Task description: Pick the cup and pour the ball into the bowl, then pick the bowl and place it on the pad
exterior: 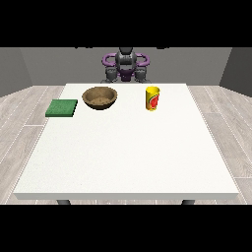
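A yellow cup (153, 98) with a red and green label stands upright on the white table (128, 152), right of centre near the far edge. No ball shows; the cup's inside is hidden from this angle. A brown wooden bowl (100, 97) sits to the cup's left, and nothing shows inside it. A green square pad (62, 108) lies flat at the far left of the table. The hand at the view's left (110, 75) and the hand at the view's right (143, 74) are held close to the robot's body behind the far edge, well away from all three things.
The robot's torso (126, 64) is behind the table's far edge. Bare white tabletop stretches from the row of objects to the near edge. Grey plank floor surrounds the table.
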{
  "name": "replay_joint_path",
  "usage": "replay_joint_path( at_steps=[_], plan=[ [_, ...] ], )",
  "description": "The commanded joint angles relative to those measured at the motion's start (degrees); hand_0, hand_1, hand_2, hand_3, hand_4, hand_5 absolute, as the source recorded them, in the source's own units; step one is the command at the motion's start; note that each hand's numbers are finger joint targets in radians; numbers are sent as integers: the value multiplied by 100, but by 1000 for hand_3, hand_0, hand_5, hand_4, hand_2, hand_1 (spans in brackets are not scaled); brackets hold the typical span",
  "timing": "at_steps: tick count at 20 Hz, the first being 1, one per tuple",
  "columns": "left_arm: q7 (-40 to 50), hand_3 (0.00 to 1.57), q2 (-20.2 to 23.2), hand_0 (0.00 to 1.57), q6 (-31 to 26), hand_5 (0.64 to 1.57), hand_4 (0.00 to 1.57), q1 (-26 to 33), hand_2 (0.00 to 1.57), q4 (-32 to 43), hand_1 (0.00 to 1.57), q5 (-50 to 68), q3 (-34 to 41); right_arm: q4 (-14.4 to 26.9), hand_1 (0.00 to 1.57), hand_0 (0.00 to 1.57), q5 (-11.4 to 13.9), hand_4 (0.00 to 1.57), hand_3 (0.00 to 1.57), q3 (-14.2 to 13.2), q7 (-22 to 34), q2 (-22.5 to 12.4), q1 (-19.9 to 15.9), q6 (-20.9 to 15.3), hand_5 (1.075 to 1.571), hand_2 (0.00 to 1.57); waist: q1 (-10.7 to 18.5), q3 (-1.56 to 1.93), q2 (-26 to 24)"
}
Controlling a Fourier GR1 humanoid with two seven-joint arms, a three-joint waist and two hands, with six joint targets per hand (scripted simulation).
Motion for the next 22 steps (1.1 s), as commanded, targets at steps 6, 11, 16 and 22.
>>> replay_joint_path(
  at_steps=[6, 11, 16, 22],
  plan=[
    [1267, 0, -170, 0, 458, 1560, 581, -36, 0, -1420, 0, -105, -463, -1648, 0, 0, -297, 789, 0, -177, 1738, -72, -156, -436, 1548, 0, -57, -6, 222],
    [283, 0, -171, 0, 692, 1555, 606, -896, 0, -688, 0, -484, -214, -1588, 0, 0, -174, 741, 0, -24, 882, 80, -427, -271, 1546, 0, -372, -6, 1393],
    [-907, 0, 39, 0, 457, 1526, 548, -1289, 0, -156, 0, -427, 64, -881, 0, 0, -300, 712, 87, -375, -367, 146, -875, -76, 1545, 0, -251, -6, 2633],
    [-2515, 0, 177, 0, 227, 1491, 528, -1151, 0, 872, 0, -427, 393, -481, 0, 0, -524, 692, 0, -649, -1231, 22, -907, 357, 1551, 0, -336, -7, 3315]
  ],
)
